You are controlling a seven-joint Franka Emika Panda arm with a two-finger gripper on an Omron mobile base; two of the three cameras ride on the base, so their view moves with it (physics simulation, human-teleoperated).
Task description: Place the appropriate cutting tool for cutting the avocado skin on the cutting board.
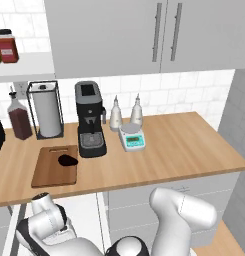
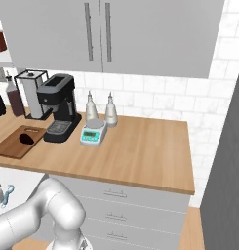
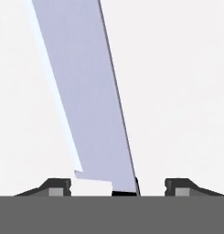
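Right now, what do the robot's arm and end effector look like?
The arm is glossy white with rounded, bulbous links and dark joints. The end effector has two small dark finger tips with lighter grey pads. No cables or markings are visible.

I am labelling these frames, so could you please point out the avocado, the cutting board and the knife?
avocado (image 1: 68, 160): left base view, middle of the dark fruit.
cutting board (image 1: 48, 175): left base view, bare wood near its front.
knife (image 3: 86, 91): hand view, middle of the grey blade.
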